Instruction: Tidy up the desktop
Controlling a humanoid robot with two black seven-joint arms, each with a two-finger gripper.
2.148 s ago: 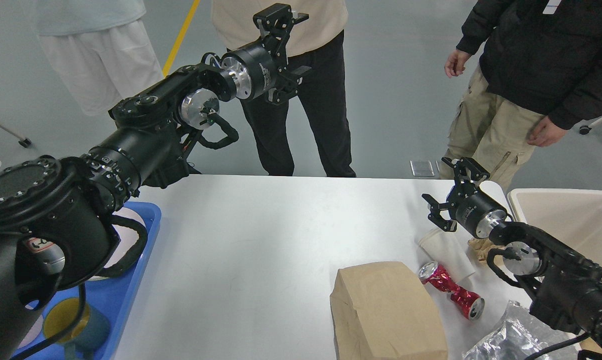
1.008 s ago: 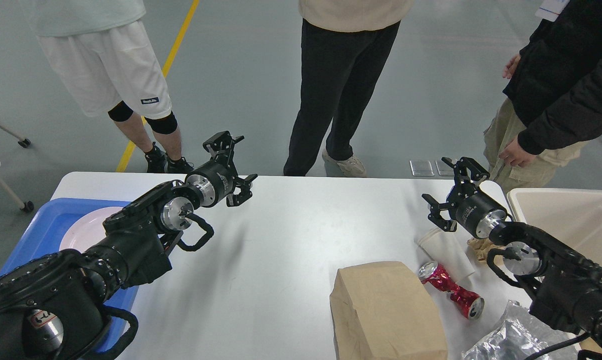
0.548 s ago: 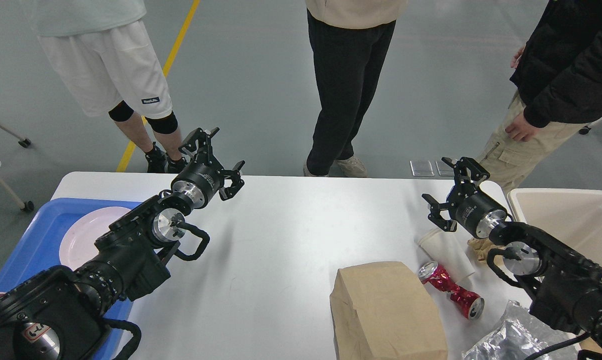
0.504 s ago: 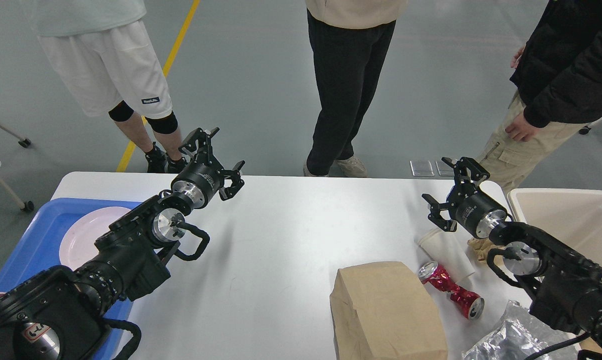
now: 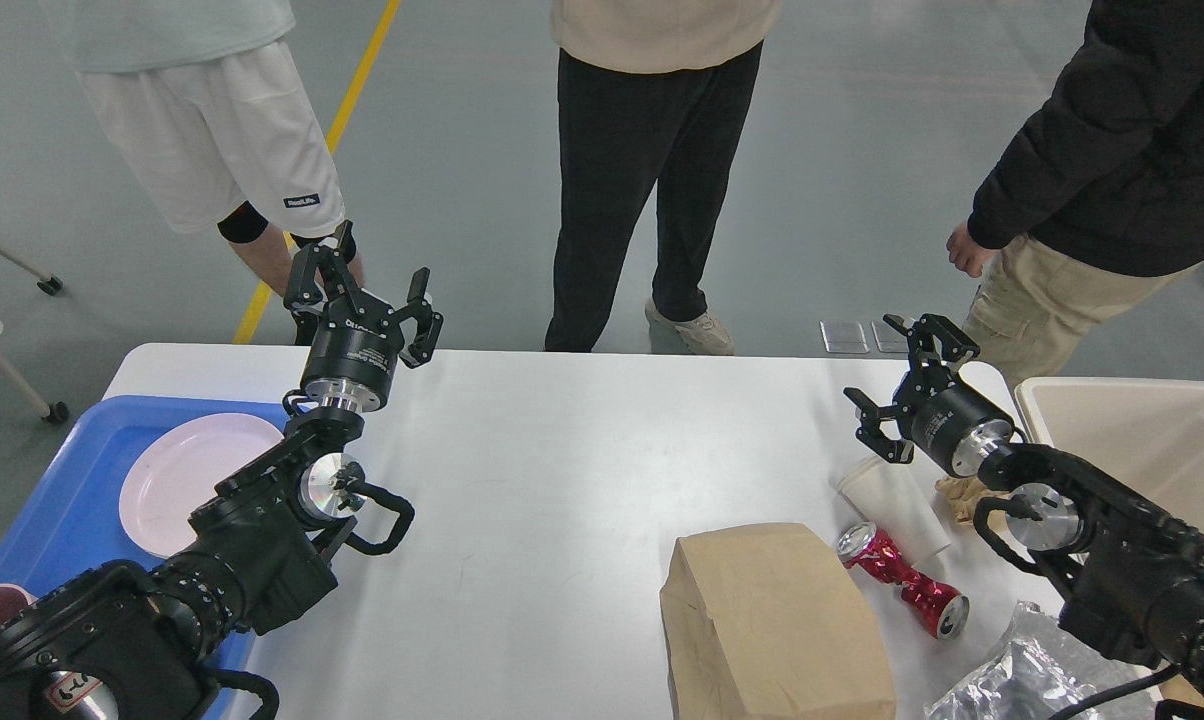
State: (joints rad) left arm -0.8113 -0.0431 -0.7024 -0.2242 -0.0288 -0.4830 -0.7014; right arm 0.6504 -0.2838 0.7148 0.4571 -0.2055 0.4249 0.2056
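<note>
Grey workshop floor with a yellow line [image 5: 362, 70]; 3 people stand along the far edge of the desktop [image 5: 562, 470], which fills the lower part of the view, directly in front of the robot.

Left gripper [image 5: 362, 285]: raised above the far-left corner of the desktop, fingers spread apart, holding nothing. It points away from the litter, which suggests a waiting pose rather than an approach.

Right gripper [image 5: 907, 375]: fingers apart, empty, hanging just above the white paper cup [image 5: 892, 505] lying on its side. Judged best placed for the next pick.

Litter is grouped at the right: brown paper bag [image 5: 777, 625], crushed red can [image 5: 902, 580], foil wrapper [image 5: 1022, 680]. The beige bin [image 5: 1152, 440] stands beside this group, a likely destination.

Blue tray [image 5: 62, 490] at left holds a pink plate [image 5: 197, 480], so crockery appears to be kept separate from refuse.

Task judged incomplete: 5 items remain on the surface.
</note>
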